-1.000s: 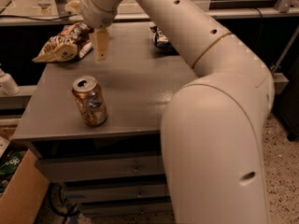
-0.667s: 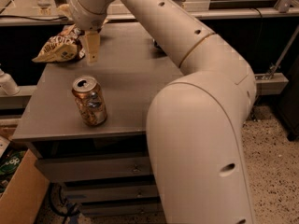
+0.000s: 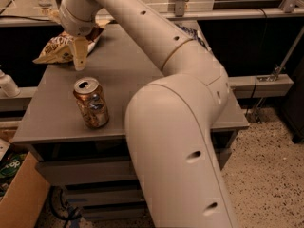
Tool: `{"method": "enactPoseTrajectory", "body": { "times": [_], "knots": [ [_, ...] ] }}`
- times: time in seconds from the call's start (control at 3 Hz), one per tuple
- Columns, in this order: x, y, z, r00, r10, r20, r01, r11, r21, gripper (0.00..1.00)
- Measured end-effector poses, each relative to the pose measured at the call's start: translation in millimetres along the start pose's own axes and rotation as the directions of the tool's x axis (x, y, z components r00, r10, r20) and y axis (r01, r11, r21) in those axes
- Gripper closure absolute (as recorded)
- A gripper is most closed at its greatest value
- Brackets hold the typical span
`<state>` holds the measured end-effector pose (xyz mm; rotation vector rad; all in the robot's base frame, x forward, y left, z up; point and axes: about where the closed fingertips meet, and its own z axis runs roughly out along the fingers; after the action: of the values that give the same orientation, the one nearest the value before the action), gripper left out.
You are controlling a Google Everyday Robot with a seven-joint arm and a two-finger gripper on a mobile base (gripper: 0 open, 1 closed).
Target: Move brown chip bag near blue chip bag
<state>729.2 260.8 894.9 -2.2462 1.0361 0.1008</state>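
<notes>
The brown chip bag (image 3: 53,51), glossy brown with a tan-cream end, lies at the far left corner of the grey table (image 3: 128,75). My gripper (image 3: 79,56) hangs over the table right at the bag's right edge, touching or almost touching it. I cannot tell whether it holds the bag. The blue chip bag (image 3: 194,33) shows only as a dark sliver with white lettering at the far right of the table, mostly hidden behind my arm (image 3: 156,46).
A dented copper-coloured can (image 3: 91,102) stands upright at the front left of the table. A cardboard box (image 3: 21,198) sits on the floor to the lower left. A white bottle (image 3: 6,83) stands left of the table. Drawers are below the tabletop.
My gripper has moved left and slightly down, from the table's middle rear to the brown bag's right edge. My arm now hides most of the blue bag. The can has not moved.
</notes>
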Motion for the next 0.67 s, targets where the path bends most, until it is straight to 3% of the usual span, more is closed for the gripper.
{"method": "enactPoseTrajectory", "body": {
  "times": [0.33, 0.67],
  "knots": [
    [7, -9, 14, 1.000, 0.018, -0.018, -0.018, 0.9998, 0.002, 0.16],
    [20, -10, 20, 0.998, 0.051, -0.039, -0.051, 0.9987, 0.004, 0.41]
  ]
}}
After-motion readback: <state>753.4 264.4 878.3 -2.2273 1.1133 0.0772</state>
